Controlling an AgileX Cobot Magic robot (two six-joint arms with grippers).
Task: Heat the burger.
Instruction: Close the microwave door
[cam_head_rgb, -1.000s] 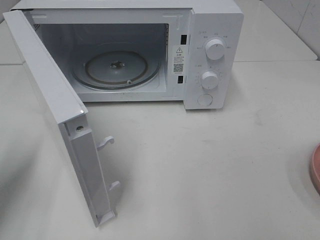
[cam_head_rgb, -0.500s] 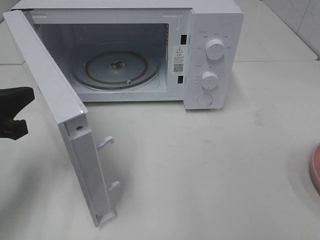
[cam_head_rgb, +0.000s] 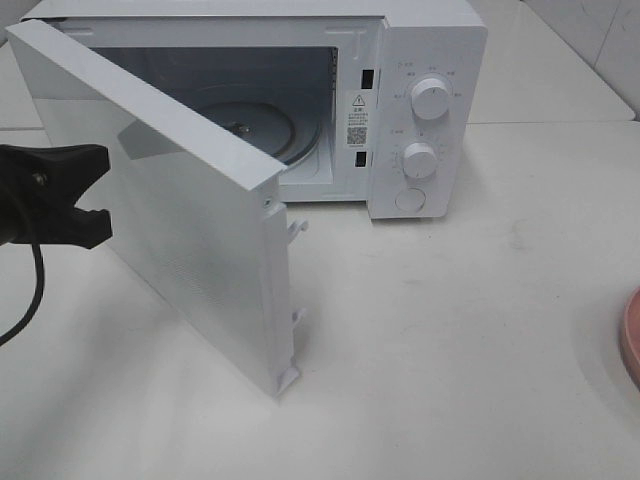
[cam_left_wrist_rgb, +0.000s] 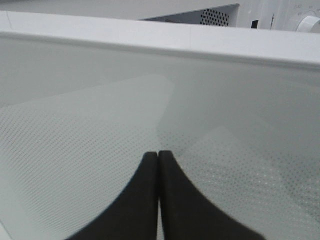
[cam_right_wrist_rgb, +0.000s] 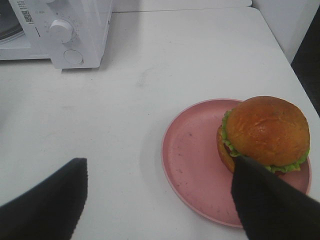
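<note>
Looking across the white surface (cam_head_rgb: 450, 350), you see the microwave (cam_head_rgb: 425, 60) standing at the back with its door (cam_head_rgb: 190, 230) swung partway, angled out toward the front, so the glass turntable (cam_head_rgb: 290, 125) shows only in part behind it. Two round knobs (cam_head_rgb: 430, 100) sit one above the other on its control panel, with a round button below them. Your left gripper (cam_head_rgb: 95, 195) is at the outer face of the door, and in the left wrist view its jaws are pressed together with the tips at the dotted window panel. Off to the right, a pink plate (cam_right_wrist_rgb: 195, 165) lies on the surface, well apart from the microwave. The burger (cam_right_wrist_rgb: 265, 132) sits upright on the far side of that plate, bun dome up, lettuce frill showing round its edge. Your right gripper (cam_right_wrist_rgb: 160, 197) hovers over the plate with its jaws spread wide, one dark finger (cam_right_wrist_rgb: 267, 200) just in front of the burger, holding nothing.
</note>
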